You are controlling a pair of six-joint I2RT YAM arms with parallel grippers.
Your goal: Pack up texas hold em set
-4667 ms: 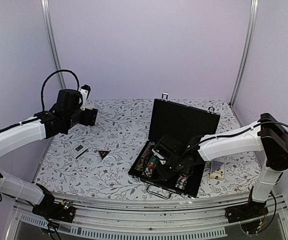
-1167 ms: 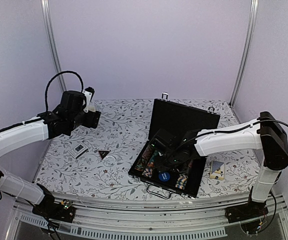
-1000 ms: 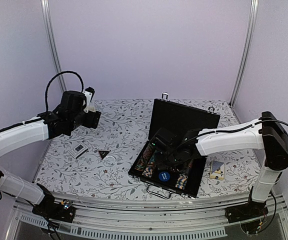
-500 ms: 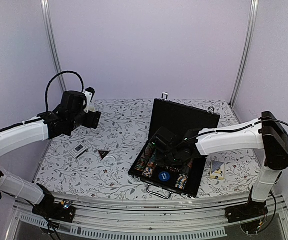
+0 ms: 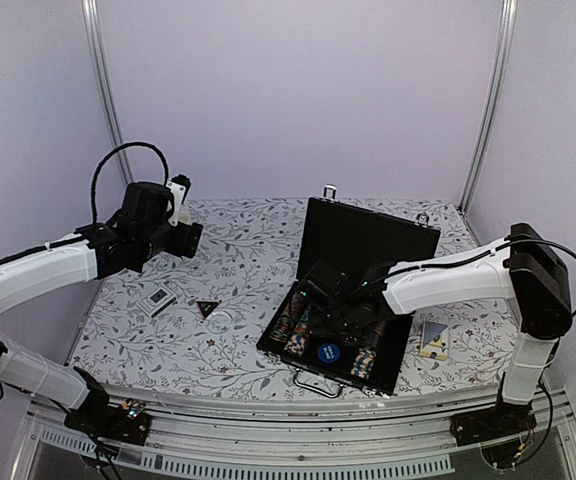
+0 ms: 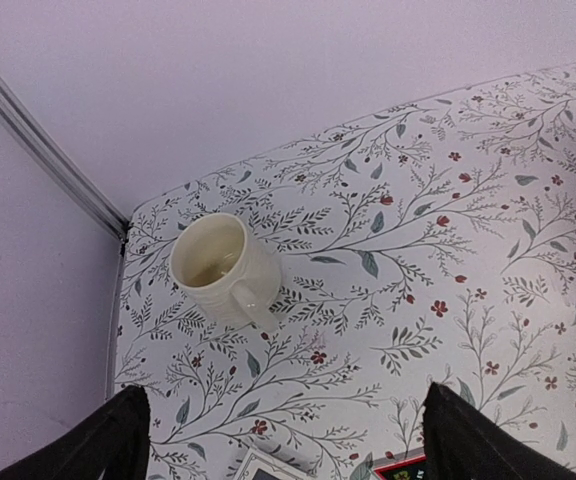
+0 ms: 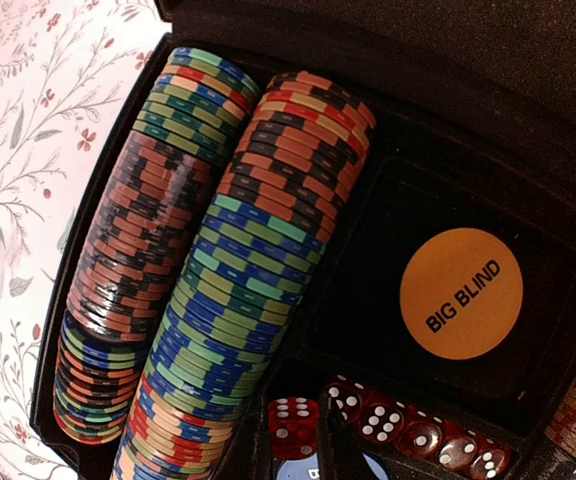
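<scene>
Open briefcase (image 5: pixel 368 240) sits by the desk's near edge, toward the right; the clenched right pincer (image 5: pixel 340 312) hovers over it. Only its wrist view reveals the orange disc (image 7: pixel 461 293) and dice (image 7: pixel 408 432). Left pincer (image 6: pixel 283 405) released, empty.

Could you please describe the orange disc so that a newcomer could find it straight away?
Find the open black briefcase on the table's right half. Inside, beside the multicoloured chip rows and near the red dice, the orange disc lies flat in a dark recess; it alone reads BIG BLIND.
</scene>
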